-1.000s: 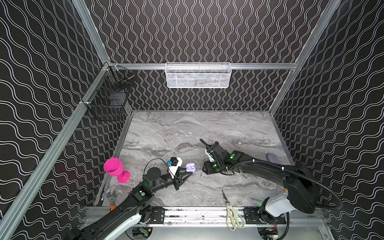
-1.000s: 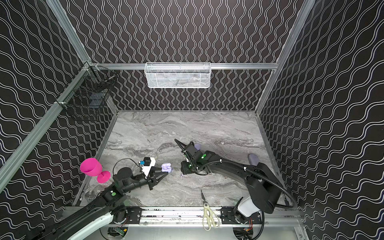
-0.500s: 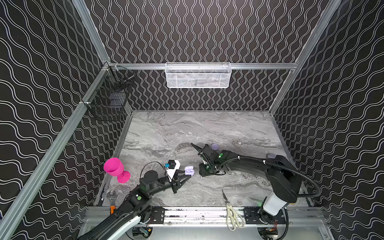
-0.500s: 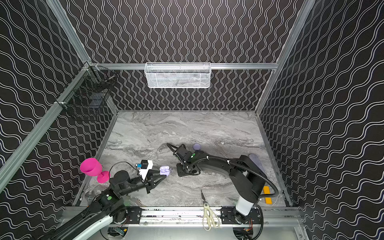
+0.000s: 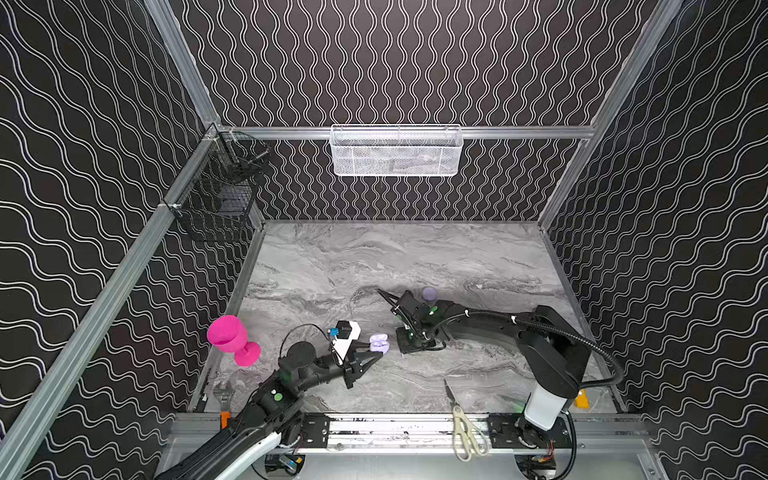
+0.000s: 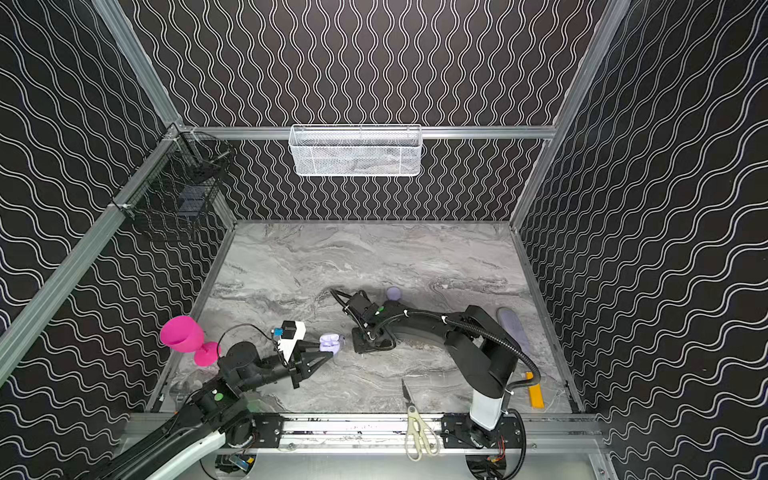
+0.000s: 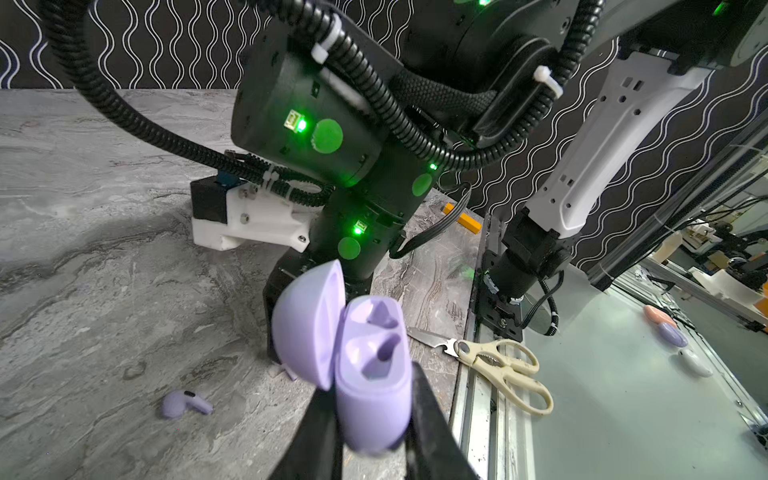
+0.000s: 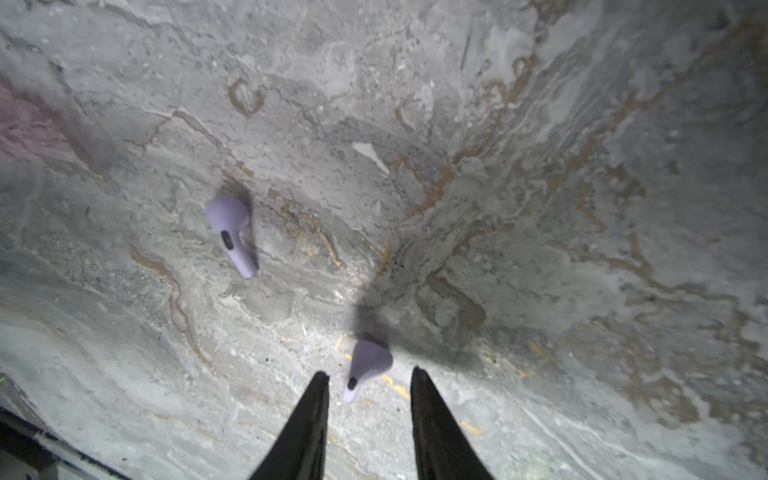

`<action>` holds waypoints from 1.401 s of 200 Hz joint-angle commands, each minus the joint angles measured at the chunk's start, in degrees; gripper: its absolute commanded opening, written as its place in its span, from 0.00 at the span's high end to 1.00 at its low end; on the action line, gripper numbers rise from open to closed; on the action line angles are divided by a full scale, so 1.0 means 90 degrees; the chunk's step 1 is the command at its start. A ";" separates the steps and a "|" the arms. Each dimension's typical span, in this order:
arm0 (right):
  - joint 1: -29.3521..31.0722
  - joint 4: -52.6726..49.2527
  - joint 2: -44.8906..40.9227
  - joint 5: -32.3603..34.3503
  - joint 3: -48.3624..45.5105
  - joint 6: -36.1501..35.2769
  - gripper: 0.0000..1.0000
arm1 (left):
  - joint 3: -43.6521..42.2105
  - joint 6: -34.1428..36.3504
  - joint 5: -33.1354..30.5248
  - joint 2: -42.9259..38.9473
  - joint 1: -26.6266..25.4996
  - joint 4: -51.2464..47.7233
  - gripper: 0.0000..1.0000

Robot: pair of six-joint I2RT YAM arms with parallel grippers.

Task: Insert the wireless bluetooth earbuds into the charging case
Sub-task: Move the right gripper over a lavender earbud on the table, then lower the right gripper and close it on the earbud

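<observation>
The marble table [image 5: 415, 257] is my first worry: the right gripper [image 8: 370, 374] points down at it with its tips close above the stone, so a little more drop would, I think, scrape or jam them. The two arms work close together near the front edge, and a hasty carry could knock one into the other. The left gripper [image 7: 372, 419] pinches the case [image 7: 374, 365] by its lower body, raised off the table just left of the right gripper. The lid [image 7: 307, 328] hangs open to one side and both sockets gape empty, facing up and toward the right arm. Held only low down, the case may twist in that pinch if an earbud is pushed in off-centre. The right fingers [image 8: 307, 424] stand spread, a gap on each side of the near earbud [image 8: 368, 361], touching it nowhere that I can see. It is smooth, rounded and tiny, and its stem lies nearer one finger, so that finger would strike first and could flick or spin it away. A grip on the stem tip alone looks likely to slip. This earbud lies flat on the table, its long axis, head to stem, running roughly along the gap between the fingers, a little slanted, with the stem end back toward the wrist, the head away and the dark spot up. The far earbud [image 8: 230, 232] lies flat too, well apart and untouched, stem likewise toward the gripper's side but slanted the other way.
</observation>
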 commanded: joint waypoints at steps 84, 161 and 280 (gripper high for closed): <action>0.0014 -0.0041 0.0269 0.0059 0.0168 0.0129 0.68 | 0.0018 0.0026 0.0047 0.0055 -0.0023 0.0188 0.79; 0.0009 0.0011 0.0350 0.0025 0.0193 0.0126 0.70 | 0.0018 0.0033 0.0003 0.0021 -0.0025 0.0133 0.78; 0.0008 0.0082 0.0333 0.0015 0.0090 0.0149 0.73 | 0.0028 0.0033 -0.0010 0.0059 -0.0022 0.0136 0.78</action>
